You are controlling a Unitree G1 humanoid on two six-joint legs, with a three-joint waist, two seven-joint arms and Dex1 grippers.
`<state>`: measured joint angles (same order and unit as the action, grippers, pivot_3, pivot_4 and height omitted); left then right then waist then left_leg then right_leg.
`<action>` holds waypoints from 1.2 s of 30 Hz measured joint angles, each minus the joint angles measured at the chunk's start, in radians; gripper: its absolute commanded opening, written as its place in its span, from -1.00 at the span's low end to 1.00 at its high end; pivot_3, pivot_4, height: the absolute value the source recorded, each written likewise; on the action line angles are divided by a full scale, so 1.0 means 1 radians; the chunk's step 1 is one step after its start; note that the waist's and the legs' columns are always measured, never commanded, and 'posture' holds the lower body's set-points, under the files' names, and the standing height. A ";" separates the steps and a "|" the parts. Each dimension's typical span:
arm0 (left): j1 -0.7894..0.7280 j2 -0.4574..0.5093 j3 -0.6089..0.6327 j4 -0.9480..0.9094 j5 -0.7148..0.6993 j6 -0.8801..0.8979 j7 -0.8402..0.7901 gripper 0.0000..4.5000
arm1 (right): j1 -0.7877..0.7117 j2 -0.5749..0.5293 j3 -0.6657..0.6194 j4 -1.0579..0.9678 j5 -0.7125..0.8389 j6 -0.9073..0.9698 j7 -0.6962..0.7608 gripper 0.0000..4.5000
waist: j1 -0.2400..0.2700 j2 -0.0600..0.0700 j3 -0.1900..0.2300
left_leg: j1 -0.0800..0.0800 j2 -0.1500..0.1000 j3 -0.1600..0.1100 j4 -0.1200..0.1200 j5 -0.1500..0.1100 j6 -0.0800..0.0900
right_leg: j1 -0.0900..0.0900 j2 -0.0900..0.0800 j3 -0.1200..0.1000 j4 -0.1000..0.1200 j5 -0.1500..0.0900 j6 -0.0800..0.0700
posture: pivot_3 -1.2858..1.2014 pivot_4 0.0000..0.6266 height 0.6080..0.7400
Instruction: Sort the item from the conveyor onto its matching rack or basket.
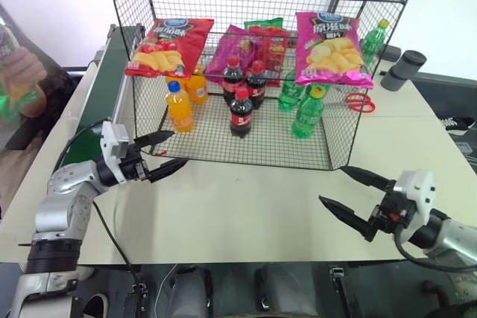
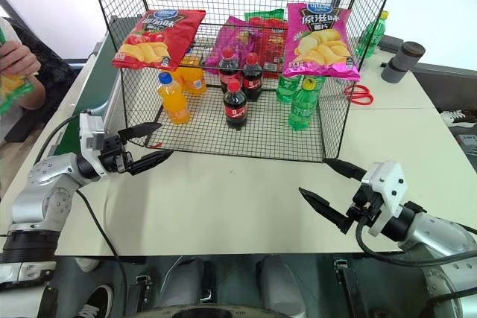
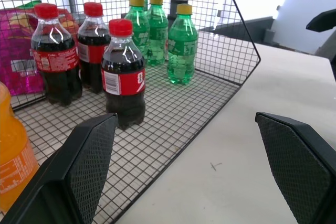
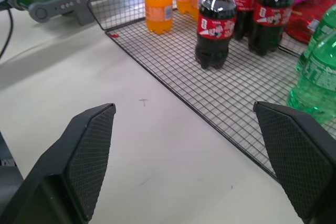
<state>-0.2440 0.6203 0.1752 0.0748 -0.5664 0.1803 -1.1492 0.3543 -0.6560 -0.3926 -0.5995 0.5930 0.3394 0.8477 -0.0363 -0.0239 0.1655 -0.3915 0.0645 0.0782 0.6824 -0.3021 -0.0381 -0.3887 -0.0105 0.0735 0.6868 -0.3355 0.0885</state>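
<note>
At the far left a person's hand holds a glossy green crisp bag, mostly cut off by the view's edge, beside the dark green conveyor. The tall black wire-mesh rack stands at the back of the cream table. Just in front of the rack's left corner, my left gripper is open and empty, pointing along the rack's front edge. My right gripper is open and empty too. It hovers over the table near the rack's right front corner. Wide-spread fingers frame the rack's floor in the left wrist view.
On the rack, a red crisp bag and a magenta one lie on the upper tier. Cola bottles, orange bottles and green bottles stand below. Red scissors and a grey cylinder lie at the right.
</note>
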 measured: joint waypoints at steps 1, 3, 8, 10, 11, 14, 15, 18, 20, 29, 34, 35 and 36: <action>0.001 0.000 0.000 0.000 0.000 -0.001 0.001 1.00 | 0.002 0.000 0.005 -0.006 -0.002 0.000 -0.001 0.97 | 0.000 0.000 0.000 | 0.000 0.000 0.000 0.000 0.000 0.000 | 0.000 0.000 0.000 0.000 0.000 0.000 | 0.03 -0.52 1.00; 0.003 0.000 0.000 0.000 0.001 -0.005 0.004 1.00 | 0.002 0.000 0.017 -0.019 -0.009 -0.001 0.000 0.97 | 0.000 0.000 0.000 | 0.000 0.000 0.000 0.000 0.000 0.000 | 0.000 0.000 0.000 0.000 0.000 0.000 | 0.03 -0.52 1.00; 0.016 -0.016 0.003 -0.009 0.037 -0.064 0.049 1.00 | -0.018 0.000 0.034 -0.021 -0.043 -0.019 -0.014 0.97 | -0.002 0.000 0.000 | 0.000 0.000 0.000 0.000 0.000 0.000 | 0.000 0.000 0.000 0.000 0.000 0.000 | 0.03 -0.52 1.00; 0.025 -0.017 0.003 -0.015 0.040 -0.068 0.058 1.00 | -0.024 0.000 0.036 -0.016 -0.051 -0.022 -0.015 0.97 | -0.002 0.000 0.000 | 0.000 0.000 0.000 0.000 0.000 0.000 | 0.000 0.000 0.000 0.000 0.000 0.000 | 0.03 -0.52 1.00; 0.030 -0.017 0.003 -0.018 0.040 -0.068 0.063 1.00 | -0.025 0.000 0.037 -0.009 -0.053 -0.022 -0.015 0.97 | -0.002 0.000 0.000 | 0.000 0.000 0.000 0.000 0.000 0.000 | 0.000 0.000 0.000 0.000 0.000 0.000 | 0.03 -0.52 1.00; 0.036 -0.017 0.003 -0.021 0.043 -0.073 0.069 1.00 | -0.032 0.000 0.046 -0.001 -0.061 -0.024 -0.014 0.97 | -0.002 0.000 0.000 | 0.000 0.000 0.000 0.000 0.000 0.000 | 0.000 0.000 0.000 0.000 0.000 0.000 | 0.03 -0.52 1.00; 0.036 -0.017 0.003 -0.021 0.046 -0.081 0.069 1.00 | -0.037 0.000 0.050 0.000 -0.063 -0.026 -0.013 0.97 | -0.001 0.000 0.000 | 0.000 0.000 0.000 0.000 0.000 0.000 | 0.000 0.000 0.000 0.000 0.000 0.000 | 0.03 -0.52 1.00; 0.036 -0.026 0.003 -0.021 0.064 -0.110 0.078 1.00 | -0.059 0.001 0.054 0.018 -0.096 -0.063 -0.019 0.97 | -0.001 0.000 0.000 | 0.000 0.000 0.000 0.000 0.000 0.000 | 0.000 0.000 0.000 0.000 0.000 0.000 | 0.03 -0.52 1.00; 0.033 -0.032 0.002 -0.019 0.072 -0.122 0.082 1.00 | -0.080 0.009 0.054 0.040 -0.118 -0.085 -0.035 0.97 | -0.001 0.000 0.000 | 0.000 0.000 0.000 0.000 0.000 0.000 | 0.000 0.000 0.000 0.000 0.000 0.000 | 0.03 -0.52 1.00; 0.035 -0.034 0.003 -0.019 0.075 -0.123 0.088 1.00 | -0.106 0.011 0.069 0.060 -0.129 -0.111 -0.043 0.97 | -0.002 0.000 0.000 | 0.000 0.000 0.000 0.000 0.000 0.000 | 0.000 0.000 0.000 0.000 0.000 0.000 | 0.03 -0.52 1.00; 0.055 -0.034 0.003 -0.035 0.075 -0.123 0.090 1.00 | -0.106 0.011 0.070 0.065 -0.129 -0.118 -0.037 0.97 | -0.002 0.000 0.000 | 0.000 0.000 0.000 0.000 0.000 0.000 | 0.000 0.000 0.000 0.000 0.000 0.000 | 0.03 -0.52 1.00; 0.059 -0.034 0.003 -0.039 0.075 -0.123 0.090 1.00 | -0.106 0.011 0.071 0.065 -0.129 -0.119 -0.036 0.97 | -0.002 0.000 0.000 | 0.000 0.000 0.000 0.000 0.000 0.000 | 0.000 0.000 0.000 0.000 0.000 0.000 | 0.03 -0.52 1.00; 0.064 -0.034 0.004 -0.043 0.075 -0.124 0.092 1.00 | -0.107 0.011 0.071 0.065 -0.129 -0.121 -0.035 0.97 | -0.002 0.000 0.000 | 0.000 0.000 0.000 0.000 0.000 0.000 | 0.000 0.000 0.000 0.000 0.000 0.000 | 0.03 -0.52 1.00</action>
<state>-0.1802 0.5868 0.1792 0.0321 -0.4912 0.0567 -1.0574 0.2469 -0.6452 -0.3212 -0.5340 0.4636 0.2186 0.8122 -0.0385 -0.0239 0.1655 -0.3914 0.0646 0.0784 0.6825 -0.3020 -0.0381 -0.3887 -0.0105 0.0739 0.6868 -0.3354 0.0885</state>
